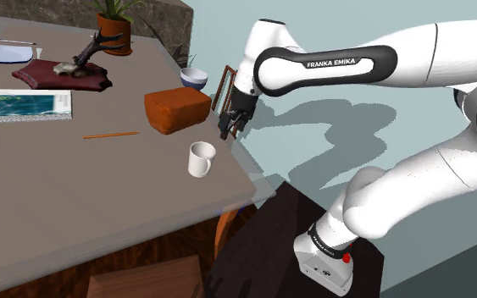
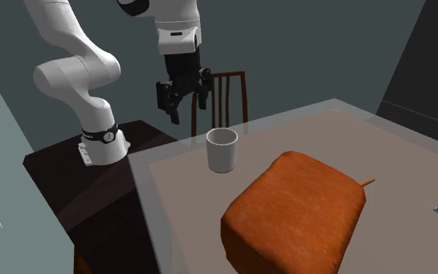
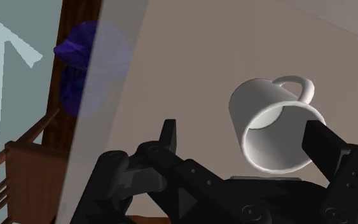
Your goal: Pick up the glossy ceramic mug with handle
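mug [image 1: 201, 159]: white, glossy, upright with mouth up, on the table [image 1: 75, 186] near the corner closest to the stand. Well apart from everything but the orange cushion [image 1: 177, 110], which sits near.
handle [image 3: 296, 84]: visible in the wrist view, on the side of the mug turned away from the hand.
gripper [image 2: 186, 100]: hovering above table height, just inside the table edge and short of the mug. 2 fingers spread apart, touching nothing.
chair [image 2: 229, 93]: wooden back just behind the hand, off the table.
step: approach, judged early, no contact yet.
doing it well: move in over the mug first, then descend. Line the 2 fingers up on opposite sides of the wall or rim, away from the handle, and keep the gap wider than the mug until low enough.
grip advice: close slowly and squarely, since a glazed wall probably slips under an off-centre pinch.
risk: a fingertip clipping the rim on the way down could tip the mug, and the table edge is near on that side.
lift: straight up, no tilt.
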Robot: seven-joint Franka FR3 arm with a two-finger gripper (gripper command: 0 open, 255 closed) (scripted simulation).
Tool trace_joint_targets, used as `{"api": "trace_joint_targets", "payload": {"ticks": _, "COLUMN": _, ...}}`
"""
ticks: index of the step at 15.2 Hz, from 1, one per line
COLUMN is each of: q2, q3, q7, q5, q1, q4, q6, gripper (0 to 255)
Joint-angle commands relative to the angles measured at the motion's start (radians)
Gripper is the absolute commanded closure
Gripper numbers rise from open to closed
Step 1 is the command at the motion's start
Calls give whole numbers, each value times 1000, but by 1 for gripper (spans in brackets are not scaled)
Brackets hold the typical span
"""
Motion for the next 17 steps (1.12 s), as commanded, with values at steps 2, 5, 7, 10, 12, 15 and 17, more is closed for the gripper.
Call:
{"api": "trace_joint_targets", "payload": {"ticks": 2, "q2": 112, "q3": 12, "q7": 11, "q5": 8, "q1": 5, "q4": 26, "q6": 83, "gripper": 0}}
{"api": "trace_joint_targets", "payload": {"ticks": 5, "q2": 223, "q3": 24, "q7": 24, "q5": 13, "q1": 12, "q4": 62, "q6": 154, "gripper": 0}}
{"api": "trace_joint_targets", "payload": {"ticks": 7, "q2": 245, "q3": 26, "q7": 25, "q5": 13, "q1": 13, "q4": 60, "q6": 176, "gripper": 0}}
{"api": "trace_joint_targets", "payload": {"ticks": 10, "q2": 267, "q3": 27, "q7": 24, "q5": 12, "q1": 13, "q4": 41, "q6": 218, "gripper": 0}}
{"api": "trace_joint_targets", "payload": {"ticks": 12, "q2": 283, "q3": 27, "q7": 24, "q5": 12, "q1": 13, "q4": 29, "q6": 246, "gripper": 0}}
{"api": "trace_joint_targets", "payload": {"ticks": 15, "q2": 296, "q3": 28, "q7": 24, "q5": 11, "q1": 13, "q4": 20, "q6": 268, "gripper": 0}}
{"api": "trace_joint_targets", "payload": {"ticks": 17, "q2": 297, "q3": 28, "q7": 23, "q5": 11, "q1": 13, "q4": 20, "q6": 269, "gripper": 255}}
